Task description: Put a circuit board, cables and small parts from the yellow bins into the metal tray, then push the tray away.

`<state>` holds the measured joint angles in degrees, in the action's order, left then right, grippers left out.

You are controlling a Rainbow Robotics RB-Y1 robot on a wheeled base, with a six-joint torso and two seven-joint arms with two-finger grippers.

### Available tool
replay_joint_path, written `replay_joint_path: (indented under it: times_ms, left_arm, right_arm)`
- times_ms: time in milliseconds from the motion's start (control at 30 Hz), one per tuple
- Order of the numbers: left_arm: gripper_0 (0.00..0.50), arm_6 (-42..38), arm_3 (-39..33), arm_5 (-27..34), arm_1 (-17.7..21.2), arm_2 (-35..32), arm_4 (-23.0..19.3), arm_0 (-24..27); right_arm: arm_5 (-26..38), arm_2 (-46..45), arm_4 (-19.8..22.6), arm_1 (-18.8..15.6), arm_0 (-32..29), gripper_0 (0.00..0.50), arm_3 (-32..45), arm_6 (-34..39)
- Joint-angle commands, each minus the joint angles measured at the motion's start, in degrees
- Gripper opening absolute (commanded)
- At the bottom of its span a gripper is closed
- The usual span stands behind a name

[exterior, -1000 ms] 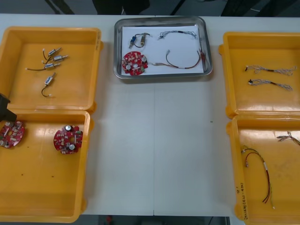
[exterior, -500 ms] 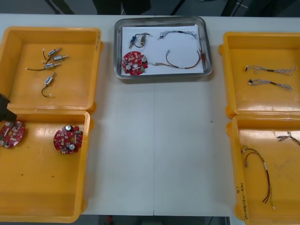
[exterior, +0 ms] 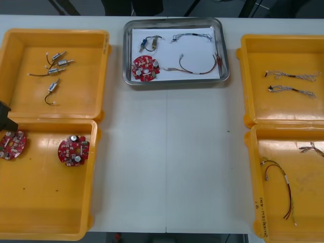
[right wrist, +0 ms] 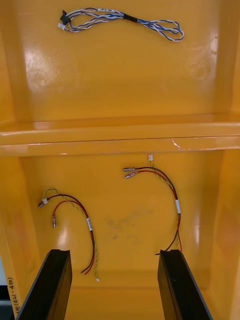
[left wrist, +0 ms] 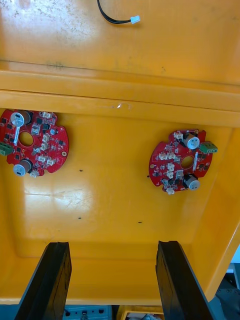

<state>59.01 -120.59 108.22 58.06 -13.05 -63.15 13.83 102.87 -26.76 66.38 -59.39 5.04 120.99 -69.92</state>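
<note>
The metal tray [exterior: 226,50] stands at the table's far middle, white inside. In it lie a red circuit board [exterior: 145,68], a small metal part [exterior: 150,43], a blue and white cable [exterior: 192,36] and a red and yellow cable [exterior: 197,68]. My left gripper [left wrist: 114,282] hangs open over the near left yellow bin [left wrist: 120,240], short of two circuit boards [left wrist: 32,142] [left wrist: 180,160]. My right gripper [right wrist: 115,287] is open over the near right bin [right wrist: 125,235], with two red and yellow cables [right wrist: 89,223] [right wrist: 178,206] just beyond its fingers. Neither gripper holds anything.
The far left bin [exterior: 104,40] holds several small metal parts [exterior: 54,66]. In the far right bin [exterior: 245,76] lie two twisted cables [exterior: 292,76] [exterior: 286,89]. A black part of my left arm [exterior: 5,116] shows at the left edge. Bare table [exterior: 167,162] runs between the bins.
</note>
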Motion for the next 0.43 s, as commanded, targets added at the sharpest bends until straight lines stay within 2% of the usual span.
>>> replay_joint_path:
  times_ms: [33, 433]
  left_arm:
    - [0.5, 3.57, -1.4, -0.47, 2.59, -1.71, -0.4, -0.65]
    - [0.5, 3.57, -1.4, -0.47, 2.59, -1.71, -0.4, -0.65]
  right_arm:
    - [-0.21, -1.19, 0.5, -2.93, -0.55, 0.5, -0.14, -0.56]
    - [-0.21, -1.19, 0.5, -2.93, -0.55, 0.5, -0.14, -0.56]
